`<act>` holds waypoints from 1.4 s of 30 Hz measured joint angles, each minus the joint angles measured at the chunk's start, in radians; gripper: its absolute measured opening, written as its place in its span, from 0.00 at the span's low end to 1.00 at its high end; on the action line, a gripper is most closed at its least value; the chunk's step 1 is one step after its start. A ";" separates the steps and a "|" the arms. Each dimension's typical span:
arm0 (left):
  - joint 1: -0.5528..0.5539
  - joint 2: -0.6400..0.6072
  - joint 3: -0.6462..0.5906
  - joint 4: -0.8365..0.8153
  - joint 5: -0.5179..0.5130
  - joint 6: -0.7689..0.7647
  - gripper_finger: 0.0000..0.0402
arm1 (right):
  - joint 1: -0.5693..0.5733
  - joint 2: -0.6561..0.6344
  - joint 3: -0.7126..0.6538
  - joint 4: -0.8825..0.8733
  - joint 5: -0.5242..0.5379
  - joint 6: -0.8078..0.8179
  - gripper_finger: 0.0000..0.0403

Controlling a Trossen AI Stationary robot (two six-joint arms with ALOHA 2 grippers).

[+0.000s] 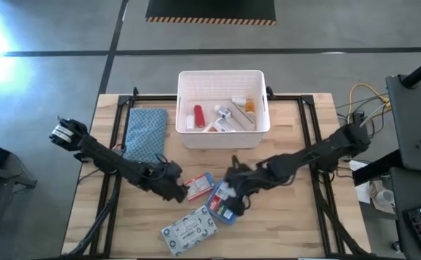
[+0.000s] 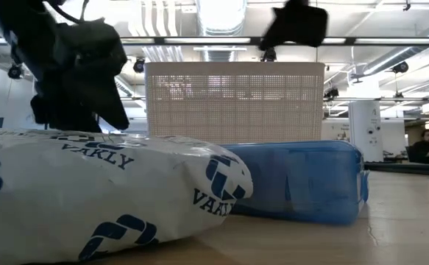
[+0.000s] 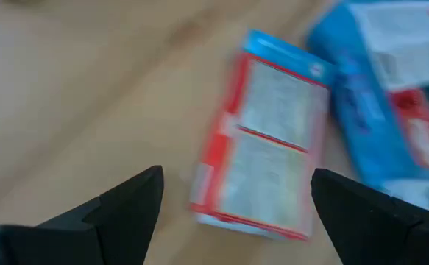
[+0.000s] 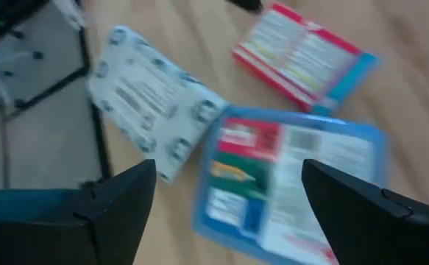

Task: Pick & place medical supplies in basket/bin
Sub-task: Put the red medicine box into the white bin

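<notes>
The white slotted bin (image 1: pixel 223 78) stands at the table's far middle and holds a red tube (image 1: pixel 198 115), white bottles and other small pieces. On the table lie a red-white packet (image 1: pixel 199 185), a blue-red packet (image 1: pixel 223 204) and a grey-white patterned flat pack (image 1: pixel 189 230). My left gripper (image 1: pixel 181 191) is open, low over the table, just left of the red-white packet (image 3: pixel 266 147). My right gripper (image 1: pixel 233 198) is open and hovers over the blue-red packet (image 4: pixel 295 184). In the low view the patterned pack (image 2: pixel 104 191) fills the foreground, with the blue packet (image 2: pixel 295 180) behind it.
A blue-grey folded cloth (image 1: pixel 146 133) lies left of the bin. A black frame (image 1: pixel 307 123) runs around the wooden table top. Bare wood shows at the table's near right (image 1: pixel 282 231). Cables and equipment sit off the table's right edge.
</notes>
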 joint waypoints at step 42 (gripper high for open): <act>0.117 -0.002 -0.255 0.474 0.231 0.108 0.80 | -0.004 0.713 0.681 -0.407 0.411 -0.367 0.81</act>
